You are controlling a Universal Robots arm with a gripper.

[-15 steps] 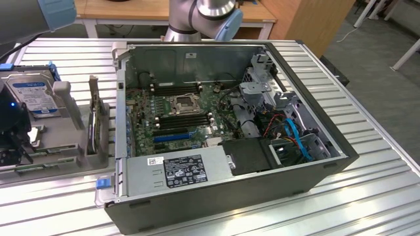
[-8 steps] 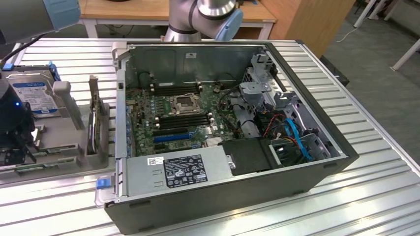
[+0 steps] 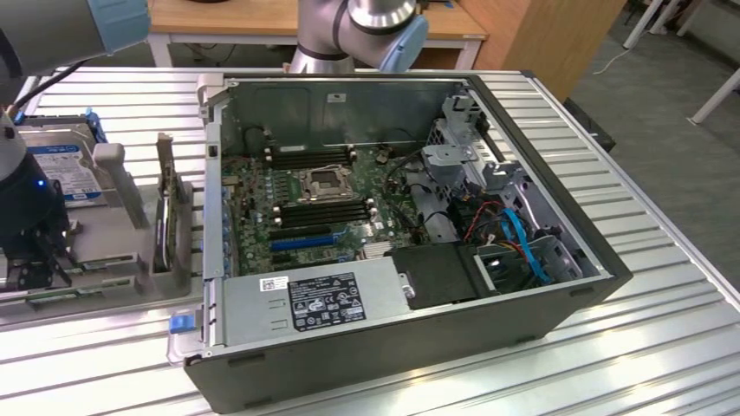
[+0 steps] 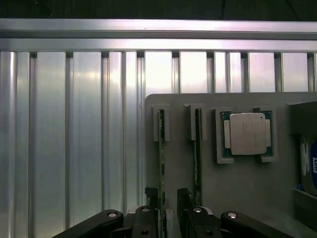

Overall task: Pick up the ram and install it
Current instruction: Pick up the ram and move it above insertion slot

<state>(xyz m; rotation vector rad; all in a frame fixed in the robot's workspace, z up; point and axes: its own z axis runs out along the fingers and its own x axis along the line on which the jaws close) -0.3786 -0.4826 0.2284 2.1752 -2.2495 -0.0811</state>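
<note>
Nearest, the black end effector [image 4: 167, 198] stands narrowly parted astride the thin green ram stick [image 4: 161, 148], which sits on edge in a grey slotted holder [image 4: 179, 158]. A good grasp likely needs centring, then squeezing squarely, clear of the neighbouring stick [image 4: 197, 148]. Exterior view: the open black computer case [image 3: 405, 364] sits well apart from it.

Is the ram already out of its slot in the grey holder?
No, the ram stands on edge in its slot in the grey holder, with the open gripper astride it.
</note>
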